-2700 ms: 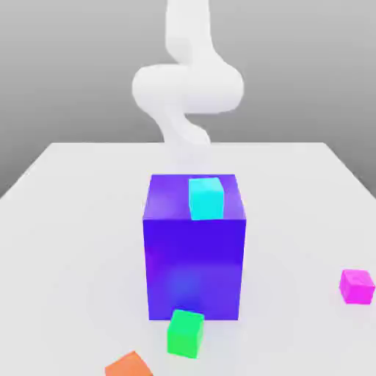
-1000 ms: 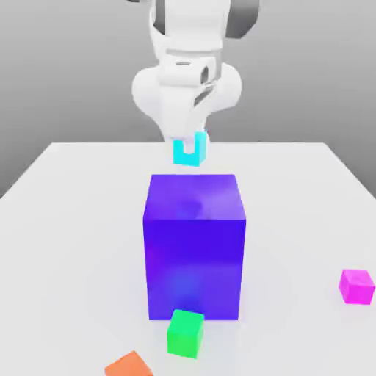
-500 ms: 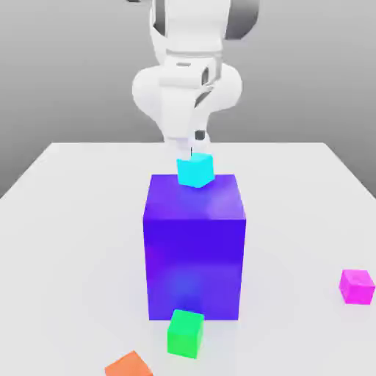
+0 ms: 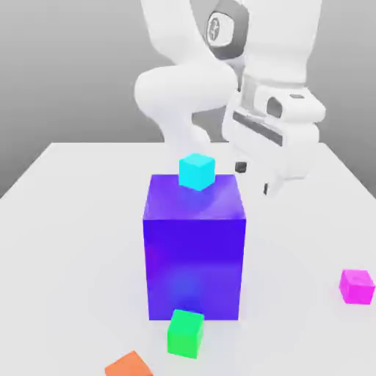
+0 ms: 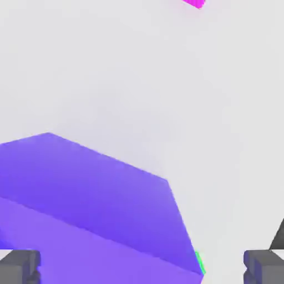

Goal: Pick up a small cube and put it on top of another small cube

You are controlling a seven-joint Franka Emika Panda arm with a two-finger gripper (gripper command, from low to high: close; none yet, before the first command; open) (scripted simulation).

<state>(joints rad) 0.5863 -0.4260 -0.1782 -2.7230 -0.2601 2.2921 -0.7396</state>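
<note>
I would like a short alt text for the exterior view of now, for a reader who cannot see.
A cyan cube rests on a big blue block; an open pincer hangs toward the view's right. Green, orange and magenta cubes lie on the white table.

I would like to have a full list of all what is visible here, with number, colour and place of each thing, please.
large block: one, blue-violet, middle of the table
small cube: one, cyan, at the top of the large block, toward its far edge
small cube: one, green, in front of the large block
small cube: one, magenta, on the table at the exterior view's right
small block: one, orange, at the near edge of the exterior view, left of the green cube
table: one, whitish, under the blocks
robot arm: one, white, behind the large block
gripper: one, white with dark fingertips, open, above the table to the exterior view's right of the cyan cube
</note>
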